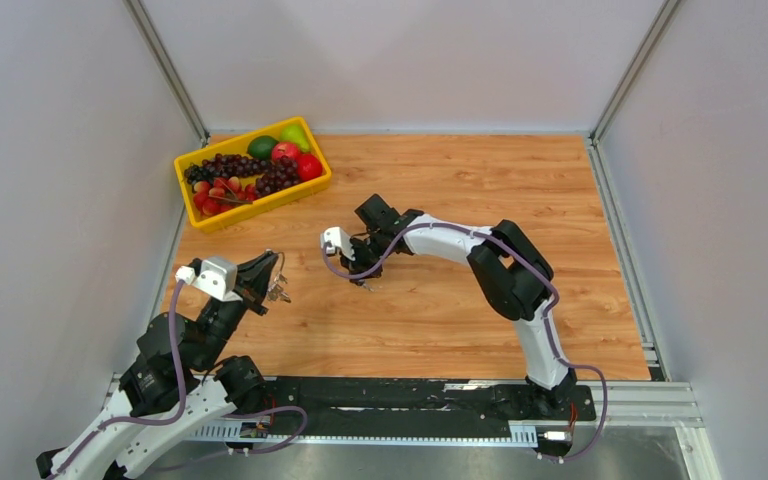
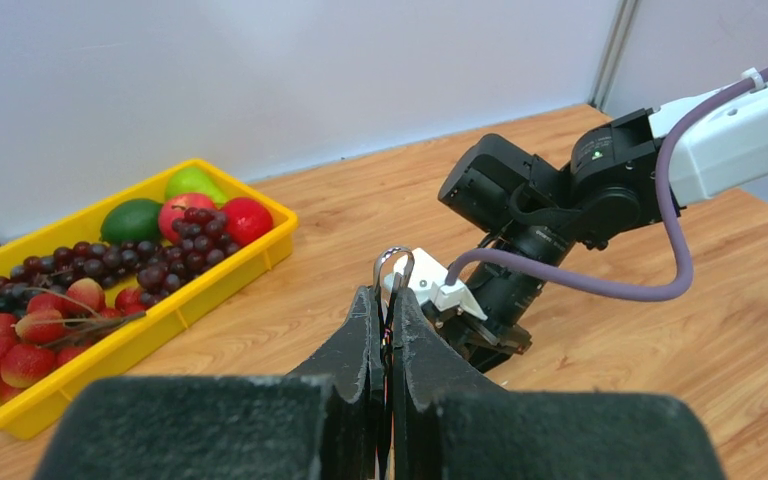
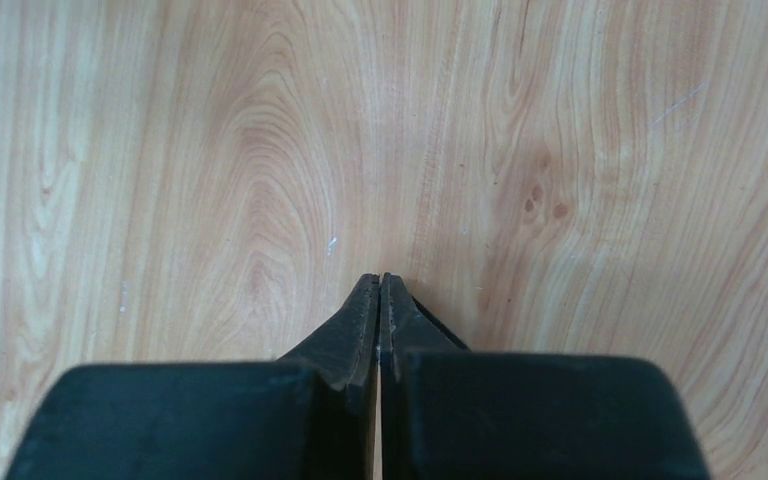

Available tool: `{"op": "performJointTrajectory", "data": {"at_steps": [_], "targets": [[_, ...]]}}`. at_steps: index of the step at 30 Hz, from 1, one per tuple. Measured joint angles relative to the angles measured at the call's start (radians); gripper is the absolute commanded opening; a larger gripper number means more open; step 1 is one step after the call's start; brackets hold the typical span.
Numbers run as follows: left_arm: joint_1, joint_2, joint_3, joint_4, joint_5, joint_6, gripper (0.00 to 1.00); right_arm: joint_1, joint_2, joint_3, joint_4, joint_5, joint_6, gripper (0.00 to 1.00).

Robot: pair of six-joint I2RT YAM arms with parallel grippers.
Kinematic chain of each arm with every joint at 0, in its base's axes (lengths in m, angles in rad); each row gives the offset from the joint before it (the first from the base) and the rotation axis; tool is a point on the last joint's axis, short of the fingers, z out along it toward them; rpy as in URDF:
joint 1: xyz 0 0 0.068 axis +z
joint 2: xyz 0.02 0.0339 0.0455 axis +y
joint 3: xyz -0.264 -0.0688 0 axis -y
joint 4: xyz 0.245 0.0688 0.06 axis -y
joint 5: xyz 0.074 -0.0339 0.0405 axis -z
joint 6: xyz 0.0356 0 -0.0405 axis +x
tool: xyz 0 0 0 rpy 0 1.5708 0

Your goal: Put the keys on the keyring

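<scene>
Pinching the keyring between pressed fingers, the left gripper holds it above the near left of the table; only the ring's top loop shows past the fingertips in the wrist view, and the tiny silver keys dangling below blur from overhead. The right gripper, fingers pressed together, points down mid-table; a dark sliver beside them may be shadow or key, impossible to tell.

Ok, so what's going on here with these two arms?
The left gripper is pinched shut on the keyring and holds it up off the table. The right gripper is closed, its tips pointing down at the wood close by. No black-headed key shows clearly in any view.
</scene>
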Motion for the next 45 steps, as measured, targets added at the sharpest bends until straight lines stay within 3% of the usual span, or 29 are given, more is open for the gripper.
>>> {"op": "performJointTrajectory", "data": {"at_steps": [11,22,30,38,45], "targets": [[0.0,0.001,-0.01,0.031,0.082,0.006,0.0,0.001,-0.326,-0.18,0.187,-0.002,0.304,0.0],[0.0,0.049,-0.011,0.104,0.164,-0.025,0.0,0.01,-0.743,-0.613,0.654,0.067,0.783,0.0],[0.0,0.146,-0.064,0.256,0.277,-0.078,0.0,0.013,-0.999,-0.727,0.911,0.19,1.139,0.0],[0.0,0.208,-0.09,0.391,0.359,-0.116,0.0,0.03,-1.105,-0.801,1.057,0.244,1.344,0.0],[0.0,0.221,-0.105,0.519,0.399,-0.115,0.0,0.04,-1.106,-0.801,1.077,0.243,1.503,0.0]]}}
